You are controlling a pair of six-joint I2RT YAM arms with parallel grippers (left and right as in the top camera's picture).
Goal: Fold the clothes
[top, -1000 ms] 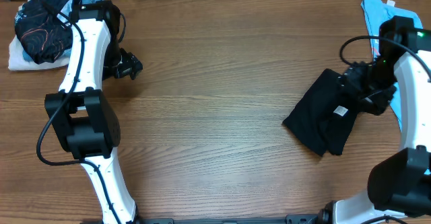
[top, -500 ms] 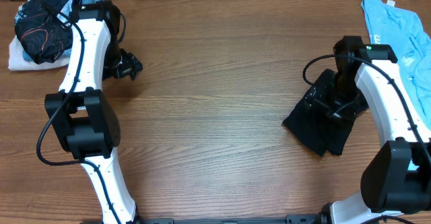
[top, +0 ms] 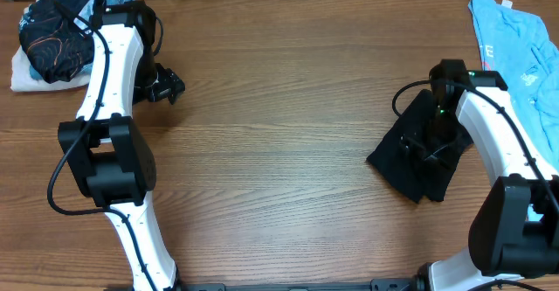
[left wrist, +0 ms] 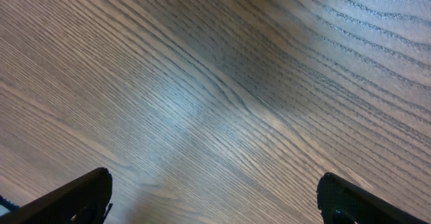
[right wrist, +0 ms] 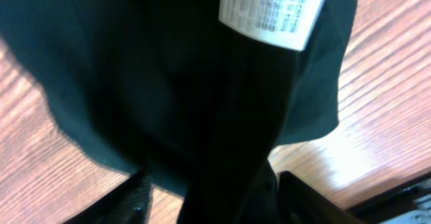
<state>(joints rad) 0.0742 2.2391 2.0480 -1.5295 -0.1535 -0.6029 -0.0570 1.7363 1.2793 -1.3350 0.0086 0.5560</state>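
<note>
The black T-shirt (top: 403,162) lies crumpled and partly folded on the right of the table, its white label (right wrist: 273,12) facing up. My right gripper (top: 430,141) is down on it. In the right wrist view the right gripper (right wrist: 215,190) stands open astride a raised ridge of the black T-shirt (right wrist: 168,83), and bare wood shows beside the left finger (right wrist: 135,200). A light blue T-shirt (top: 511,42) lies spread at the far right. My left gripper (top: 166,87) hovers open over bare wood at the far left, with nothing between the left gripper (left wrist: 212,190) fingers.
A pile of other garments (top: 54,31) sits at the far left corner, with a dark red-patterned piece on top. The wooden table (top: 279,151) stretches between the two arms. The right arm's cable (top: 403,94) loops over the black shirt's upper edge.
The right arm has swung left from the black shirt's right edge to over its middle and come down onto it, its jaws narrowing. The left arm has not moved.
</note>
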